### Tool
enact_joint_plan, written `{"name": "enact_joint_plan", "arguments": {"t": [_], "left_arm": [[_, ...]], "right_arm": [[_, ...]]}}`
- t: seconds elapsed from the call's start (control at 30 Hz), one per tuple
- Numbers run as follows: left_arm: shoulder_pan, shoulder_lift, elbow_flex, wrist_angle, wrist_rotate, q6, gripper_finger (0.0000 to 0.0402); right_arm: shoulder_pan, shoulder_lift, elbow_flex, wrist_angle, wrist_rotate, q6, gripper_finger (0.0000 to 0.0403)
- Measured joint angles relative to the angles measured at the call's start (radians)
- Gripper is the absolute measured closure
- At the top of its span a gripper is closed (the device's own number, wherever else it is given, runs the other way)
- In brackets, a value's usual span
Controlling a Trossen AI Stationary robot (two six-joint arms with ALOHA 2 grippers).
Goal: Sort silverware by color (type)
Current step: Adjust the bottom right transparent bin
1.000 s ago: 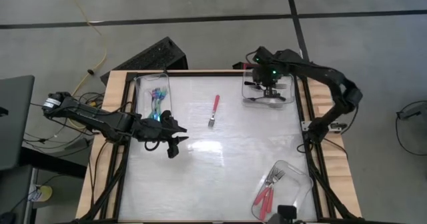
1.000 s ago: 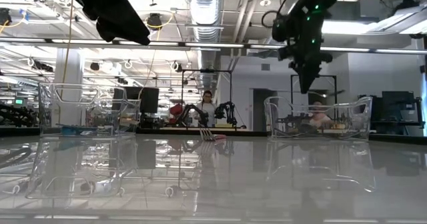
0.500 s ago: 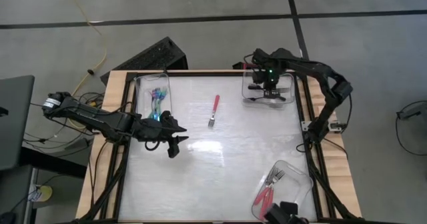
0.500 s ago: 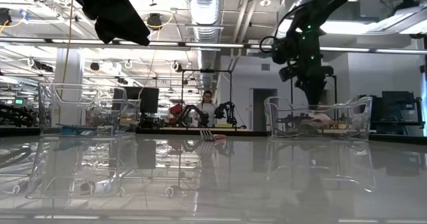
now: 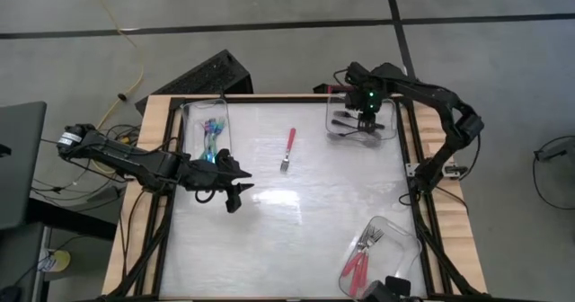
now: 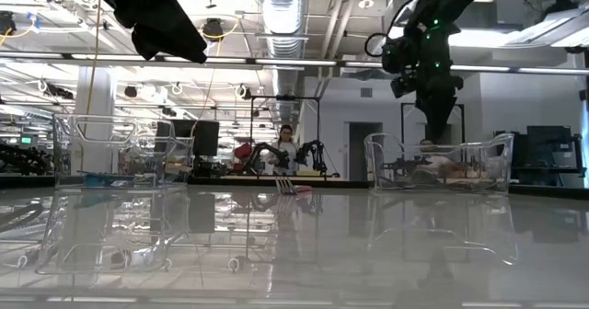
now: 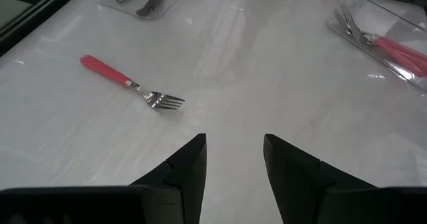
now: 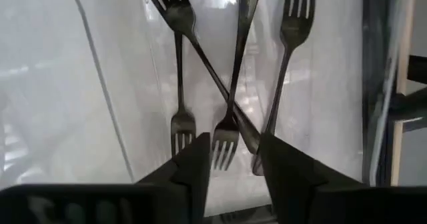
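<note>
Directly beneath the parted, empty right end effector [image 8: 230,159], black forks [image 8: 227,84] lie crossed in their tray [image 5: 388,133].

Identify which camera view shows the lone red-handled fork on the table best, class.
The left wrist view: the red-handled fork lies whole and close, tines distinct, ahead of the left claw. The high view shows it small but complete. The low view shows only a sliver. The right wrist view misses it.

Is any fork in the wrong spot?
Yes. One red-handled fork lies alone on the bare table, outside every tray, while the other red forks sit in the near-right tray.
</note>
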Motion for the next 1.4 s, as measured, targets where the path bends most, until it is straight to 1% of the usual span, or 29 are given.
{"name": "enact_joint_plan", "arguments": {"t": [0.1,0.17,0.23,0.3,0.37,0.4,0.47,0.57,0.67,0.77,0.87,0.97,1.03,1.13,1.3,1.4], "left_arm": [[0.0,0.0,0.0,0.0,0.001,0.014,0.0266],[0.0,0.0,0.0,0.0,0.003,0.035,0.0266],[0.002,0.0,0.0,0.0,0.0,0.059,0.0266],[0.009,0.0,0.0,0.001,-0.003,0.082,0.0266],[0.019,0.0,0.0,0.002,-0.004,0.106,0.0266],[0.025,0.0,0.0,0.002,-0.004,0.119,0.0266],[0.035,0.0,0.0,0.002,-0.003,0.146,0.0266],[0.056,0.0,0.0,0.003,0.018,0.195,0.0266],[0.073,0.0,0.0,0.003,0.042,0.247,0.0266],[0.085,0.002,0.0,0.006,0.064,0.303,0.0266],[0.094,0.011,0.0,0.013,0.073,0.358,0.0266],[0.109,0.032,0.0,0.025,0.088,0.404,0.0266],[0.122,0.051,0.0,0.025,0.125,0.427,0.0266],[0.142,0.086,0.0,0.08,0.205,0.456,0.0266],[0.159,0.148,0.0,0.166,0.321,0.461,0.0266],[0.161,0.179,0.0,0.182,0.358,0.456,0.0266]], "right_arm": [[0.02,-0.029,0.0,-0.023,0.0,0.033,0.023],[0.043,-0.058,0.0,-0.052,-0.033,0.09,0.0224],[0.075,-0.093,0.0,-0.093,-0.123,0.163,0.0225],[0.117,-0.136,0.0,-0.139,-0.248,0.239,0.0232],[0.181,-0.188,0.0,-0.162,-0.365,0.331,0.0245],[0.225,-0.215,0.0,-0.16,-0.402,0.382,0.0253],[0.342,-0.269,0.0,-0.151,-0.433,0.494,0.0273],[0.58,-0.334,0.001,-0.109,-0.434,0.697,0.0306],[0.871,-0.36,0.001,-0.012,-0.416,0.955,0.0343],[1.163,-0.348,0.001,0.119,-0.349,1.217,0.0381],[1.397,-0.292,0.001,0.245,-0.312,1.415,0.0388],[1.553,-0.209,0.001,0.309,-0.283,1.61,0.0378],[1.611,-0.146,0.001,0.311,-0.292,1.718,0.0377],[1.64,-0.061,-0.001,0.313,-0.342,1.802,0.0386],[1.604,0.039,0.0,0.41,-0.356,1.79,0.0389],[1.566,0.092,0.0,0.393,-0.367,1.757,0.0388]]}}
